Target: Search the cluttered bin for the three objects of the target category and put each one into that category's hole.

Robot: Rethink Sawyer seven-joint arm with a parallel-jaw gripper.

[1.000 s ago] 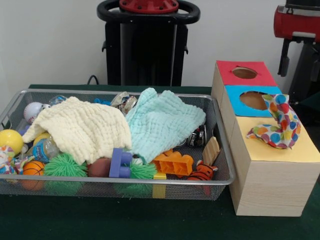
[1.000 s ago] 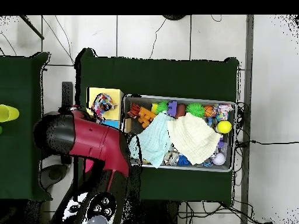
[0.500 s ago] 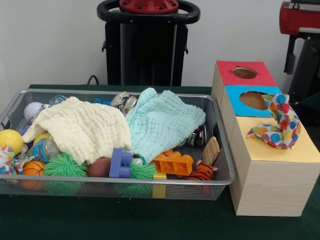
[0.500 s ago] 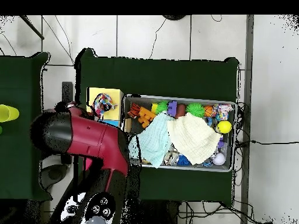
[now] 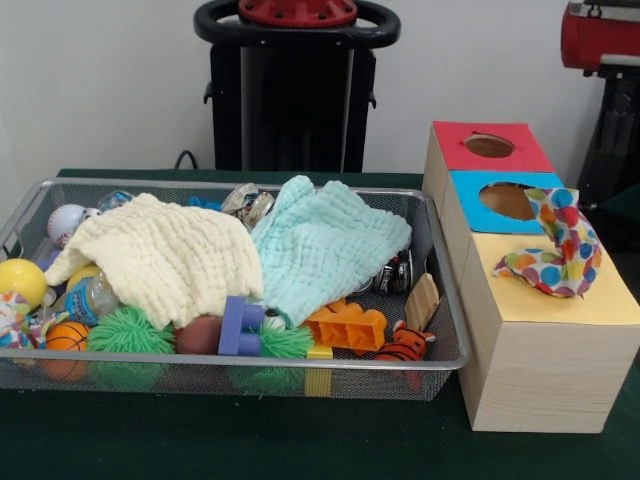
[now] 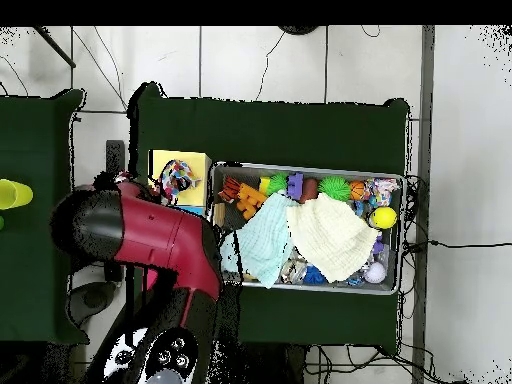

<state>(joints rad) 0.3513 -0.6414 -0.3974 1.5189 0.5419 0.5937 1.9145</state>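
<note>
Where boxes stand, arm [image 6: 150, 240] overhead

The shallow silver wire-mesh bin [image 5: 440, 362] looks like shiny metal, the crinkly cream cloth [image 5: 165, 258] and mint-green cloth [image 5: 325, 245] look soft, and the pale wooden box [image 5: 535, 375] has a smooth yellow paper top [image 5: 610, 305].

The red arm [image 6: 150, 235] bends across the overhead view's nine o'clock side; its gripper is hidden beneath it.

polka-dot cloth [image 5: 560, 245]: 1 | plain cloths: 2 — cream [image 5: 165, 255], mint [image 5: 325, 245] | box holes showing: 2 — red-topped [image 5: 489, 146], blue-topped [image 5: 508, 200]
</note>
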